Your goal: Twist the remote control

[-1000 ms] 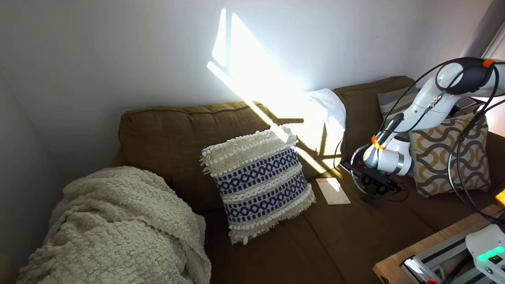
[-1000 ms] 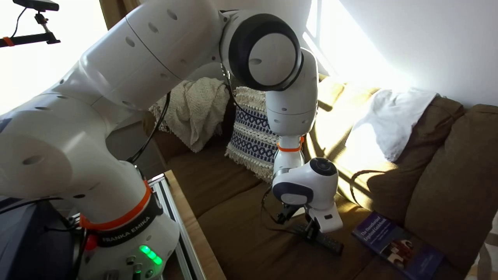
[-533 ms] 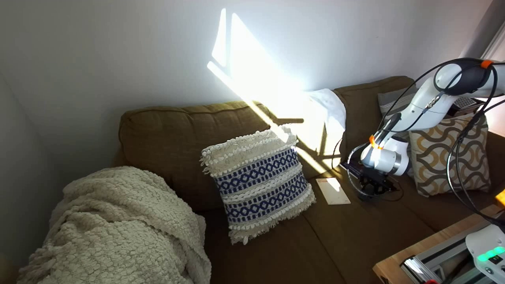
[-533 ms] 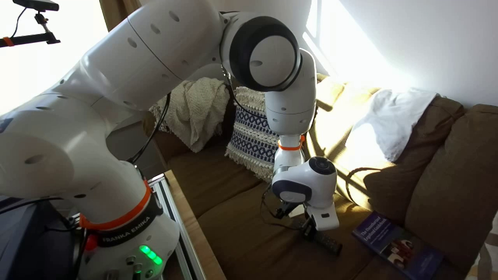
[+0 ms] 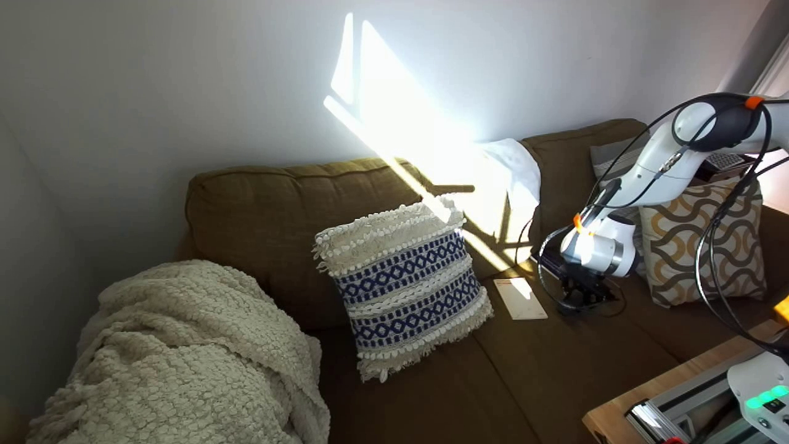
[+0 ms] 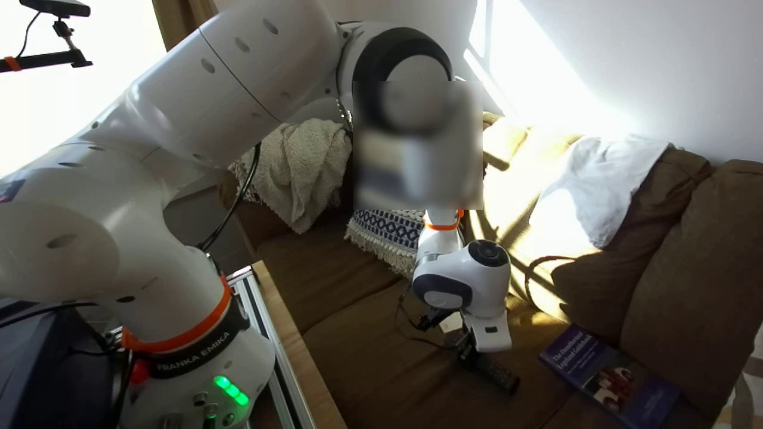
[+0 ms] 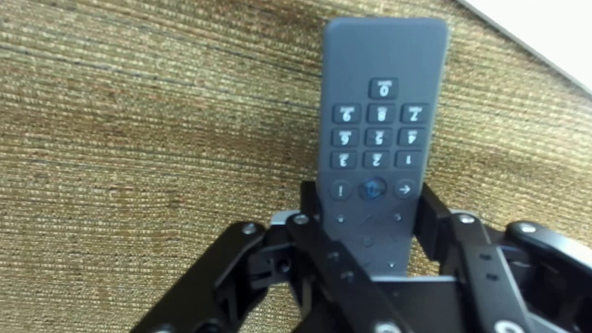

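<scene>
I'm holding the remote (image 6: 499,374) clamped between my fingers (image 7: 432,226), its long axis running far-left to near-right in an exterior view.

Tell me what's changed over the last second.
The black two-fingered end effector has shifted slightly left in both exterior views, and the slim black bar-shaped remote control it holds went along, seemingly turning a little. No new grasp or release shows. The fringed cream-and-blue woven cushion, purple rectangular book and pale rectangular card stayed put.
</scene>
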`<state>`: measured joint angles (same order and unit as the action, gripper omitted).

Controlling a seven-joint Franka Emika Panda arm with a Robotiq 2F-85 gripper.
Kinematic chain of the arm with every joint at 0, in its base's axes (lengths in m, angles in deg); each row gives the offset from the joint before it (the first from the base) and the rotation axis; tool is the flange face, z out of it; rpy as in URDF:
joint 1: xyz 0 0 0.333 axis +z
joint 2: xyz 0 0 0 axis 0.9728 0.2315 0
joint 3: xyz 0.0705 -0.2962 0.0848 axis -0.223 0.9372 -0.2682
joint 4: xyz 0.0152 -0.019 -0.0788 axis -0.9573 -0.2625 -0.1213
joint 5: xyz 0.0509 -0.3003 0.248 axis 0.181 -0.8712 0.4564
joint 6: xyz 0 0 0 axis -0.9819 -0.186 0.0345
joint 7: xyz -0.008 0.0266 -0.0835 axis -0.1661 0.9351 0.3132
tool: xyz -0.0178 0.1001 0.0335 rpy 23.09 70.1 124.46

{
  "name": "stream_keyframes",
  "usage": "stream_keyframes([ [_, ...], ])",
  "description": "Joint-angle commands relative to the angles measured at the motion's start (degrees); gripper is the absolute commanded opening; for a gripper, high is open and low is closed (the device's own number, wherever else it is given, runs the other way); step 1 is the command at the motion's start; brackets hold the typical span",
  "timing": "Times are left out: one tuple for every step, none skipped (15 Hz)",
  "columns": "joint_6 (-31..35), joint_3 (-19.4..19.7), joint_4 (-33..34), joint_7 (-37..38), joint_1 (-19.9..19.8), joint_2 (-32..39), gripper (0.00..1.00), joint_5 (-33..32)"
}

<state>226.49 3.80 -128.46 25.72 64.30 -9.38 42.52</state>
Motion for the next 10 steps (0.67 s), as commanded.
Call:
stream_keyframes([
  [2.19, 1.71, 0.0, 2.43, 2.4, 0.72, 0.26, 3.15],
  [2.6, 1.72, -0.12, 2.56, 2.53, 0.67, 0.26, 3.54],
  [3.4, 1.44, -0.19, 2.31, 2.39, 0.66, 0.76, 3.88],
  [5.22, -0.55, -0.52, 0.5, 0.18, 0.36, 0.77, 3.4],
  [7.19, -1.51, -1.01, -0.41, -0.75, -0.05, 0.83, 2.88],
  [9.59, -3.06, -1.93, -1.98, -2.44, -0.81, 0.9, 1.7],
  [11.56, -4.47, -2.88, -2.95, -4.09, -1.41, 0.98, -0.19],
  [13.11, -4.9, -3.93, -4.22, -4.48, -2.11, 1.0, -1.42],
  [14.01, -6.72, -5.11, -6.68, -6.85, -2.95, 1.0, -3.88],
  [13.66, -7.88, -6.46, -9.22, -8.85, -3.93, 1.0, -6.84],
])
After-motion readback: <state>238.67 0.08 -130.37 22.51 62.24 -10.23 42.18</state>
